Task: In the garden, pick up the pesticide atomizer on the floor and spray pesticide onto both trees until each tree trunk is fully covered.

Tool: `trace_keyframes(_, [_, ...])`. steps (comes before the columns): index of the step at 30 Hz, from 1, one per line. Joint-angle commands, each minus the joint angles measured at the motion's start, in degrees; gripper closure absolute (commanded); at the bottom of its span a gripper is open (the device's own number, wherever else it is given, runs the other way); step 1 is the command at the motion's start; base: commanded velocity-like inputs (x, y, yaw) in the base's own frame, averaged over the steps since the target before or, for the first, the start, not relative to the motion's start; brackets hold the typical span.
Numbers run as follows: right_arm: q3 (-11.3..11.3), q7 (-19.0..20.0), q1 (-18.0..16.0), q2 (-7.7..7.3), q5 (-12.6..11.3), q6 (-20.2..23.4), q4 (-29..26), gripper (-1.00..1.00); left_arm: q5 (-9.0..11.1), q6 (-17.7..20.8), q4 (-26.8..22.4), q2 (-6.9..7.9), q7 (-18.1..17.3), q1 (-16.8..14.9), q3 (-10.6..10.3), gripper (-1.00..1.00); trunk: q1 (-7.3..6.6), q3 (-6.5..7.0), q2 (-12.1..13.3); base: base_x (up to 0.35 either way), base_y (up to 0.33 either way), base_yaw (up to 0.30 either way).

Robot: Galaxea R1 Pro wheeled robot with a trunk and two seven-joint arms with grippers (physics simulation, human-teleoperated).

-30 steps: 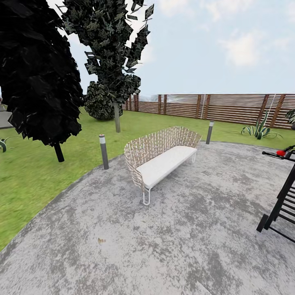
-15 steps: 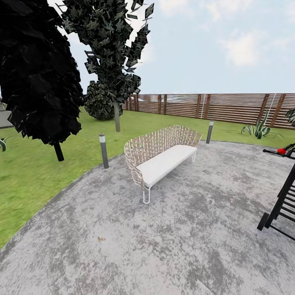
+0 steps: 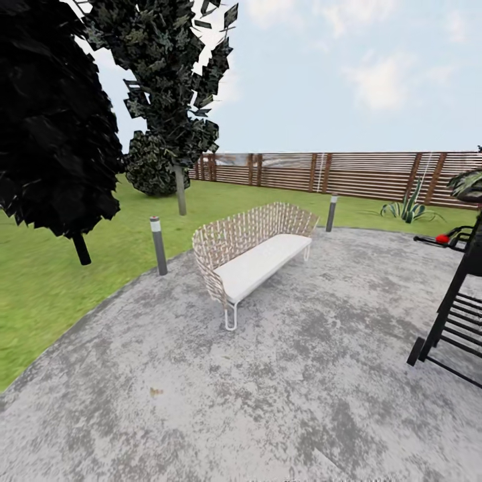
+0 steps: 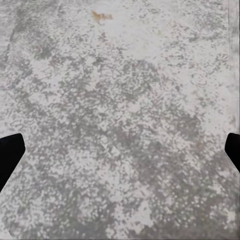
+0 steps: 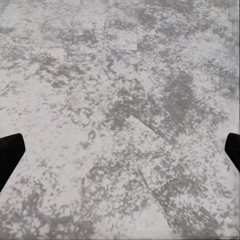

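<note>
The garden's grey paving (image 3: 281, 375) spread under the robot, ringed by lawn (image 3: 40, 288) and a slatted wooden fence (image 3: 348, 173), with a dark-leaved tree (image 3: 167, 100) standing on the grass. A woven white bench (image 3: 251, 258) sat on the paving, a black rack (image 3: 455, 308) to its right. Left hand (image 4: 120, 150) and right hand (image 5: 120, 150) both hung spread wide above bare paving, pinching nothing.

Black, blunt-tipped pincer fingers (image 4: 10, 150)

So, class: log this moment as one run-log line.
phase: travelling | ahead: bench on paving | left gripper: open, empty | right gripper: open, empty | atomizer: unseen
</note>
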Motion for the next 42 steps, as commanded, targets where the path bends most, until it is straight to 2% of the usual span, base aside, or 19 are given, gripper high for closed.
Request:
trace_keyframes(1, [0.0, 0.0, 0.0, 0.04, 0.0, 0.0, 0.0, -1.0, 0.0, 0.0, 0.0, -0.03, 0.0, 0.0, 0.0, -1.0, 0.23, -0.2, -0.4, 0.0, 0.0, -0.299])
trace_keyframes(7, [0.0, 0.0, 0.0, 0.06, -0.1, 0.0, 0.0, -1.0, 0.0, 0.0, 0.0, -0.05, 0.0, 0.0, 0.0, -1.0, 1.55, -1.42, -2.8, 0.0, 0.0, -0.236])
trace_keyframes(24, [0.0, 0.0, 0.0, -0.09, 0.0, 0.0, 2.0, -1.0, 0.0, 0.0, 0.2, -0.13, 0.2, 0.0, 0.2, -1.0, 5.28, -4.5, -9.6, 0.0, 0.0, -0.031])
trace_keyframes(27, [0.0, 0.1, 0.0, 0.03, -0.1, 0.0, 1.7, -1.0, 0.3, 0.0, 1.2, 0.73, 0.5, 0.1, 0.8, -1.0, 5.94, -5.03, -10.8, 0.0, 0.0, -0.249])
trace_keyframes(30, [-0.3, 0.0, 0.0, -0.14, -0.2, 0.0, 1.8, -1.0, 0.9, 0.0, 1.5, 3.2, 0.6, 0.1, 1.0, -1.0, 6.6, -5.57, -12.0, 0.0, 0.0, -0.281])
trace_keyframes(33, [-1.1, 0.1, 0.0, -0.23, -0.2, 0.0, 1.9, -1.0, 1.2, 0.0, 1.5, 4.33, 0.6, 0.0, 1.0, -1.0, 7.26, -6.12, -13.3, 0.0, 0.0, -0.287])
trace_keyframes(35, [-1.3, 0.1, 0.0, -0.18, -0.3, 0.0, 1.9, -1.0, 1.0, 0.0, 1.1, 4.21, 0.5, 0.0, 0.8, -1.0, 7.7, -6.51, -14.1, 0.0, 0.0, -0.289])
trace_keyframes(37, [-1.3, 0.1, 0.0, -0.1, -0.3, 0.0, 1.6, -1.0, 0.6, 0.0, -0.5, 2.91, 0.2, -0.1, 0.5, -1.0, 8.13, -6.92, -14.9, 0.0, 0.0, -0.288])
trace_keyframes(39, [-1.2, 0.1, 0.0, -0.07, -0.4, 0.0, 1.2, -1.0, 0.3, 0.1, -1.5, 2.24, 0.1, -0.3, 0.3, -1.0, 8.57, -7.32, -15.7, 0.0, 0.0, -0.224])
trace_keyframes(40, [-1.2, 0.1, 0.0, 0.02, -0.3, 0.0, 0.5, -1.0, -0.2, 0.2, -3.2, 1.86, 0.0, -0.6, 0.0, -1.0, 8.79, -7.51, -16.1, 0.0, 0.0, -0.094])
trace_keyframes(41, [-1.1, 0.1, 0.0, 0.1, -0.3, 0.0, -1.7, -1.0, -2.0, 0.6, -6.7, 1.63, 0.0, -2.2, -0.4, -1.0, 9.01, -7.69, -16.5, 0.0, 0.0, -0.031])
trace_keyframes(42, [-1.1, 0.1, 0.0, 0.12, -0.2, 0.0, -3.6, -1.0, -3.1, 0.8, -8.1, 1.53, 0.1, -3.8, -0.5, -1.0, 9.23, -7.87, -16.9, 0.0, 0.0, -0.016])
